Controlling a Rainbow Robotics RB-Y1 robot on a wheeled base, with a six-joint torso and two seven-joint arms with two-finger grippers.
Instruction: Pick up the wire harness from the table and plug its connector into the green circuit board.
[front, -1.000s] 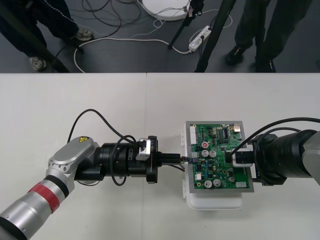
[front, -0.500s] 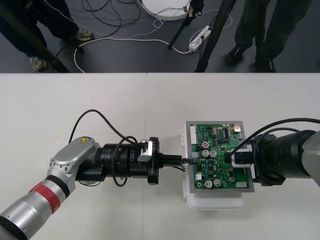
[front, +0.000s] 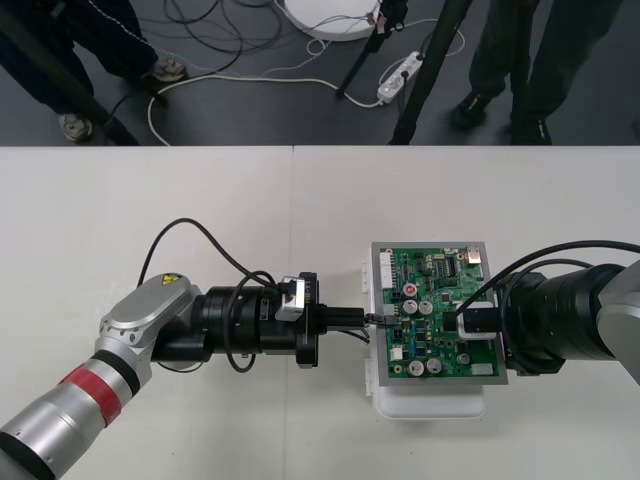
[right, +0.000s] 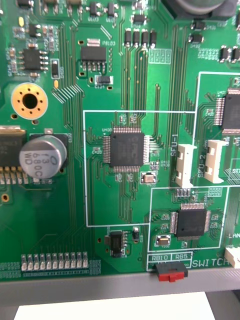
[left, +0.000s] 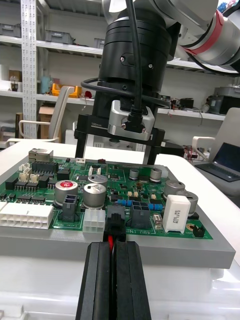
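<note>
The green circuit board (front: 430, 265) sits on its white base (front: 425, 405) right of the table's middle. My left gripper (front: 362, 320) reaches level to the board's left edge. In the left wrist view this gripper (left: 114, 247) is shut on the harness's wires just behind the black plug (left: 116, 220), with a red wire (left: 109, 240) between its fingers. The plug's tip is at a black connector on the board's edge; I cannot tell whether it is seated. My right gripper (front: 470, 325) hangs over the board's right part, and its fingers (left: 80, 142) stand wide apart, open. The right wrist view looks straight down on the board (right: 75, 200).
Tall capacitors (left: 65, 192) and white connectors (left: 25, 216) stand on the board beside the plug. A white resistor (left: 175, 212) sits on the plug's other side. The left arm's cable (front: 190, 235) loops over the table behind it.
My left gripper has stayed practically still at the board with the plug. The right gripper has shifted a little over the board.
</note>
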